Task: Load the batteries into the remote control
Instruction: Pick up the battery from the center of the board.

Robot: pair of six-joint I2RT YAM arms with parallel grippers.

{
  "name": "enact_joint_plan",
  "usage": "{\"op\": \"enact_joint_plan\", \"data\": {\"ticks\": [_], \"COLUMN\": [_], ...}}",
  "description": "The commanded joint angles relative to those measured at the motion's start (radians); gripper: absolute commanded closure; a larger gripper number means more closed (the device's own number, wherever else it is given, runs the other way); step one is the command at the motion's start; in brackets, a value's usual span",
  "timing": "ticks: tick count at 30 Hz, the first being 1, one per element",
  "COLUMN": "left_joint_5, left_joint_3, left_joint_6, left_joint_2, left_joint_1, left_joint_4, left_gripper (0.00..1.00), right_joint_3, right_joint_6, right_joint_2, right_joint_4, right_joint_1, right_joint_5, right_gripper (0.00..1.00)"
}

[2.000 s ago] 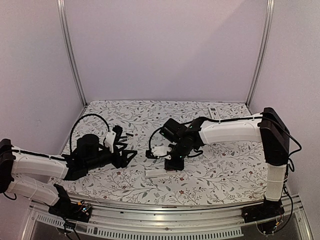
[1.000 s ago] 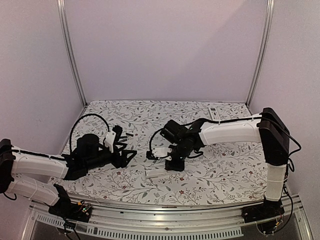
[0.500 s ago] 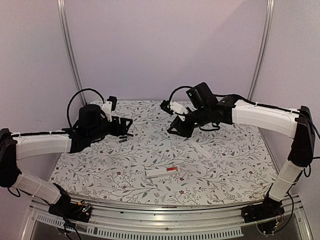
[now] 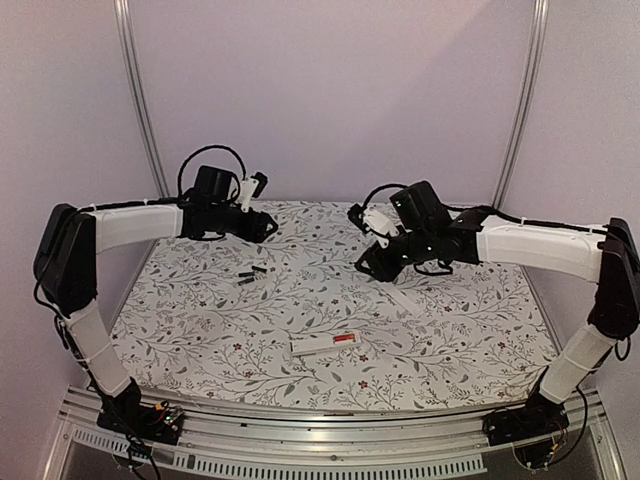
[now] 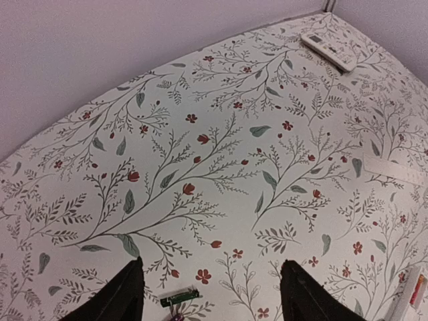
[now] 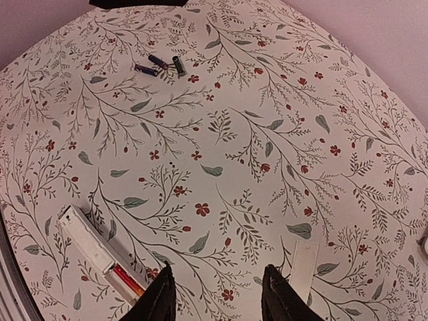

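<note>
The batteries [image 6: 158,62] lie loose well apart from the remote control [image 4: 325,344], beyond it leftward, while the left gripper [image 5: 210,294] and right gripper [image 6: 217,297] hover farther beyond it, jaws released and empty

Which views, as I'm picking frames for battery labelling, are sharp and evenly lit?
Top external: soft, even light, no glare, but the batteries are tiny specks. Left wrist: sharp, wide-angle bowing of the table edge, one battery low in frame. Right wrist: sharp, even, batteries clearest, same bowing.
</note>
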Motion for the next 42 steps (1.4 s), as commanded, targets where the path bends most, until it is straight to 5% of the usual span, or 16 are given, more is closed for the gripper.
{"op": "enact_joint_plan", "data": {"ticks": [1,5,10,14,27,42], "left_joint_5": [0.173,0.160,0.134,0.108,0.157,0.177], "left_joint_3": [0.053,0.060,0.342,0.442,0.490,0.487], "left_joint_6": [0.533,0.851,0.985,1.053,1.138,1.077], "left_joint_2": [0.027,0.080,0.284,0.391,0.491,0.520], "left_joint_1": [-0.020,0.012,0.046,0.064,0.090,0.101], "left_joint_4": [-0.128,-0.110,-0.458,-0.572,-0.646,-0.584], "left_gripper": [0.31,0.30,0.33,0.35,0.36,0.54], "right_joint_3": [-0.044,-0.062,-0.115,-0.141,-0.161,-0.150], "right_joint_6": [0.007,0.000,-0.006,-0.014,-0.023,-0.020], "right_joint_2": [-0.070,-0.103,-0.161,-0.193,-0.187,-0.165], "right_joint_4": [0.041,0.047,0.065,0.071,0.067,0.070], "right_joint_1": [0.004,0.004,0.004,0.003,0.003,0.003], "right_joint_5": [-0.004,-0.016,-0.030,-0.044,-0.046,-0.058], "right_gripper": [0.56,0.54,0.52,0.52,0.52,0.52]}}
